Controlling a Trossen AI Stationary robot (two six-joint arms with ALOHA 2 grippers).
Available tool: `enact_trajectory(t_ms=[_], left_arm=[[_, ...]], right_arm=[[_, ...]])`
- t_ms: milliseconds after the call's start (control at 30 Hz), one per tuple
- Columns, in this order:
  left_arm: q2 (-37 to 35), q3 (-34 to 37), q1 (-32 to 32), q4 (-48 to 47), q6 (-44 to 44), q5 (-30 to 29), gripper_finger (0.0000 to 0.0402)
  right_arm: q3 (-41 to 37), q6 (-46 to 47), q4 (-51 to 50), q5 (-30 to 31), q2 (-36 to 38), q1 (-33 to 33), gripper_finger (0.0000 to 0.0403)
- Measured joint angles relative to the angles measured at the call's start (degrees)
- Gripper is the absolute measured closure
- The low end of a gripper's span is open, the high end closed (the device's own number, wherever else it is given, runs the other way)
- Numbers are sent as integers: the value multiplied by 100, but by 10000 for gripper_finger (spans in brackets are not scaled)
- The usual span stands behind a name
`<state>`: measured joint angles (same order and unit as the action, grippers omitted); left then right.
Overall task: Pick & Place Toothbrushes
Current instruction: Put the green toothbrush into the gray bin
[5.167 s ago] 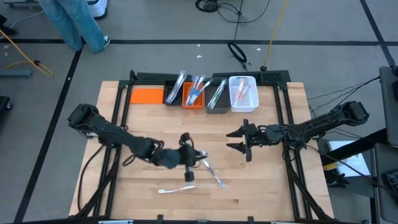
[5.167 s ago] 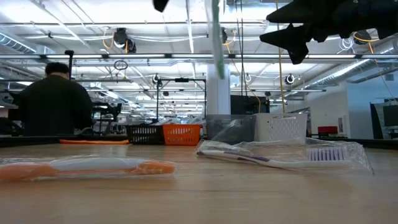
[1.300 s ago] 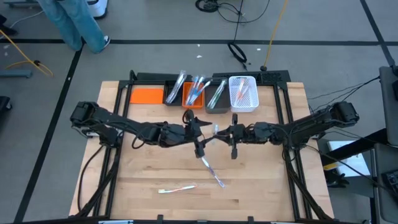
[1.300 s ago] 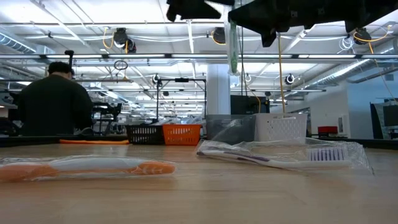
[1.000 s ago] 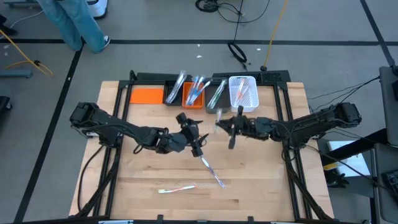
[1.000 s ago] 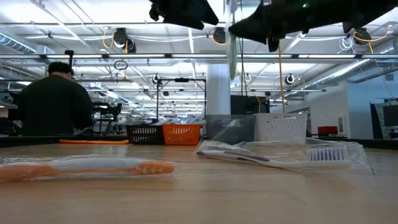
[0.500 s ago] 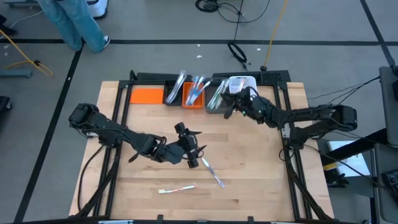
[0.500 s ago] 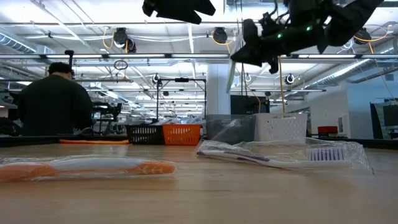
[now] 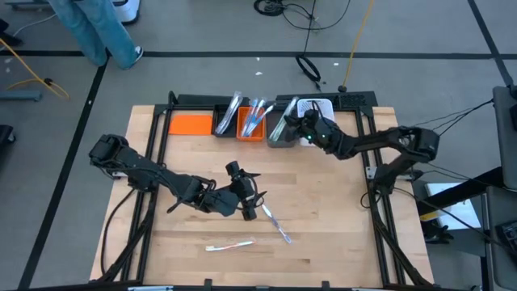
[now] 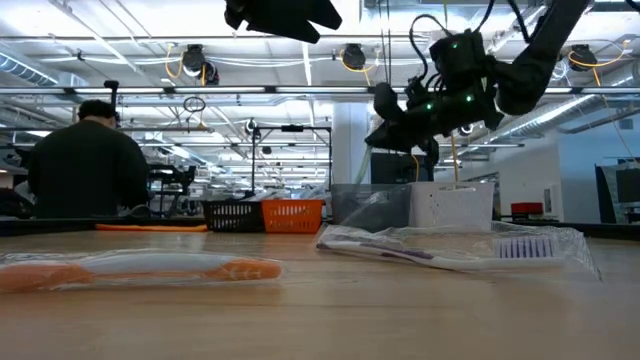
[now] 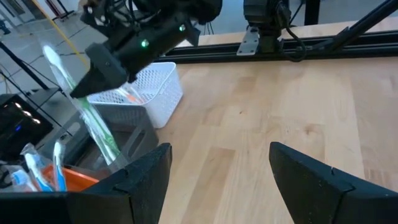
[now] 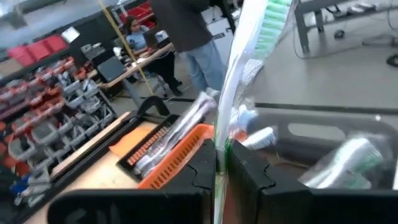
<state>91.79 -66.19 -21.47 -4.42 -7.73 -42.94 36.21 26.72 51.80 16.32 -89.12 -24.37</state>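
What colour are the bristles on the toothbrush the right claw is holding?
Green, on the wrapped clear-handled toothbrush; the right wrist view shows it best.

- Pale butcher-block wooden counter (image 9: 323, 218): smooth, matt planks.
- Green-bristled toothbrush in clear crinkly plastic wrap (image 12: 249, 68): glossy.
- White plastic lattice basket (image 11: 149, 93): matt.
- Orange plastic bin (image 9: 251, 132): smooth.
- Left tool (image 11: 217, 180): dark, matt plastic fingers (image 11: 146, 177).

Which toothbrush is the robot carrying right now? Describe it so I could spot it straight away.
Look to the far edge of the wooden table, where a row of small bins stands. Above the grey bin, the right gripper is shut on the green toothbrush in a clear wrapper. It alone hangs in the air; the others lie in bins or flat on the table.
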Motion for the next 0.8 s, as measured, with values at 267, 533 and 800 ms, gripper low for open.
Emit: enact_trajectory(t_ms=[267, 533, 800], left_arm=[[0, 0, 0, -10, -9, 0, 128], [0, 0, 2, -10, -9, 0, 128], [0, 0, 2, -10, -7, 0, 128]], right_arm=[[0, 417, 328, -145, -484, -207, 388], [2, 723, 368, -158, -687, -257, 388], [2, 821, 454, -159, -732, -220, 387]])
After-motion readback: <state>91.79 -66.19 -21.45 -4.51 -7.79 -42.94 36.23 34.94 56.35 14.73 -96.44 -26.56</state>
